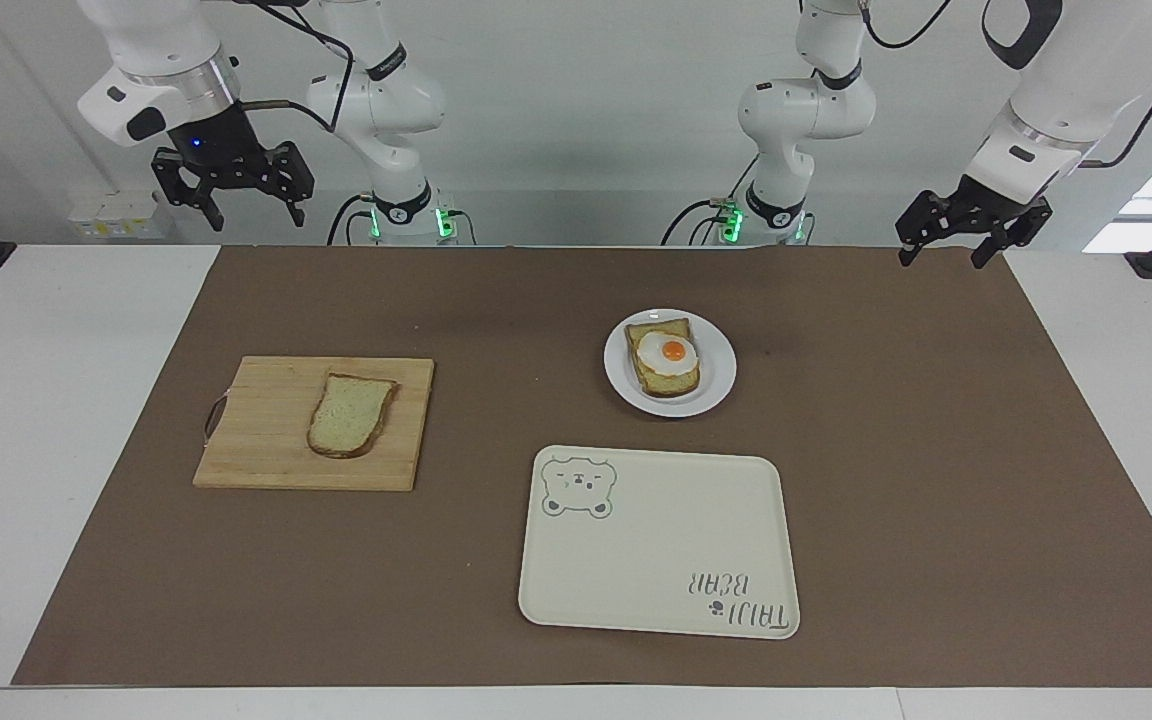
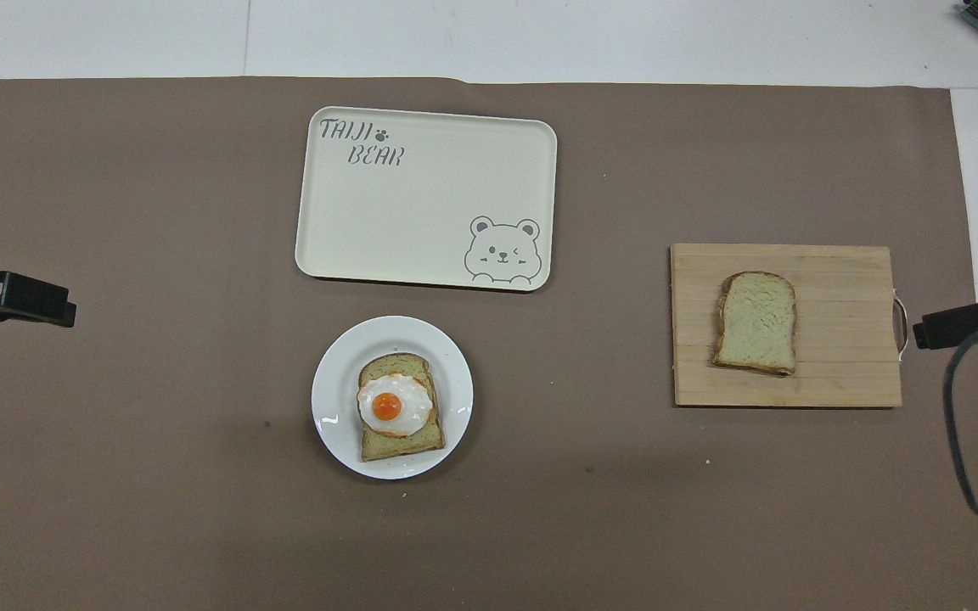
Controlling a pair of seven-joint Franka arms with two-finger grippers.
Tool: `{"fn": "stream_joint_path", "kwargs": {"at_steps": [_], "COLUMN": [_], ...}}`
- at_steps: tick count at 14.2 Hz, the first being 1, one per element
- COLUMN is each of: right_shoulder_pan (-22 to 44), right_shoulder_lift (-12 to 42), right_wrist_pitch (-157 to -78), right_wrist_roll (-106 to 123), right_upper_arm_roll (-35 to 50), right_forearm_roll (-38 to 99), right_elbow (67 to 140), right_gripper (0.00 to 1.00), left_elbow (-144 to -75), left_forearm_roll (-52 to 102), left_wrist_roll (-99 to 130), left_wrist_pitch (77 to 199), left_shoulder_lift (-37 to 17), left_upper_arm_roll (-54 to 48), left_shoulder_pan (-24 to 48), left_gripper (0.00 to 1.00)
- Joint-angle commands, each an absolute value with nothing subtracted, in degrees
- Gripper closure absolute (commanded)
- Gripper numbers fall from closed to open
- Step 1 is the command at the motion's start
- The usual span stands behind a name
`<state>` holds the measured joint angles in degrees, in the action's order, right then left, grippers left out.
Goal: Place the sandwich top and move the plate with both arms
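the bread slice on the cutting board lies toward the desk's right-arm end, below the wide-open, empty right gripper, while the left gripper, also wide open, waits.

— What is the board made of?
— Pale wood strips are seen. The plate looks shiny and smooth. The counter is covered by dull brown paper.

Opposed high views, shared brown mat
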<state>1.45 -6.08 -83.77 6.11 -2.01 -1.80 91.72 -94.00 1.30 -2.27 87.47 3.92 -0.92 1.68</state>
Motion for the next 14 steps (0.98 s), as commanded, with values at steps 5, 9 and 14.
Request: {"fn": "stream_joint_path", "kwargs": {"at_steps": [5,9,14], "right_shoulder_pan": [1.2,1.1,1.0], "right_shoulder_lift": [-7.6,-7.6,-7.8], "right_wrist_pitch": [-84.3,-84.5,-84.2], "right_wrist_roll": [6.0,5.9,6.0], "right_upper_arm_roll": [-1.8,-1.8,-1.8], "right_forearm_roll": [-0.6,-0.6,-0.6], "right_elbow": [93.5,93.5,93.9], "right_gripper": [0.00,0.00,0.00], "left_elbow": [-95.4,-95.4,-95.4], "left_forearm_roll": [0.7,0.7,0.7], "left_wrist_roll": [-1.8,-1.8,-1.8], "left_wrist_pitch": [88.4,88.4,88.4], "left_shoulder_lift": [5.3,5.3,5.3], "left_upper_arm_roll": [-1.5,-1.5,-1.5], "left_shoulder_pan": [0.8,0.8,0.8], "left_gripper": [0.00,0.00,0.00]}}
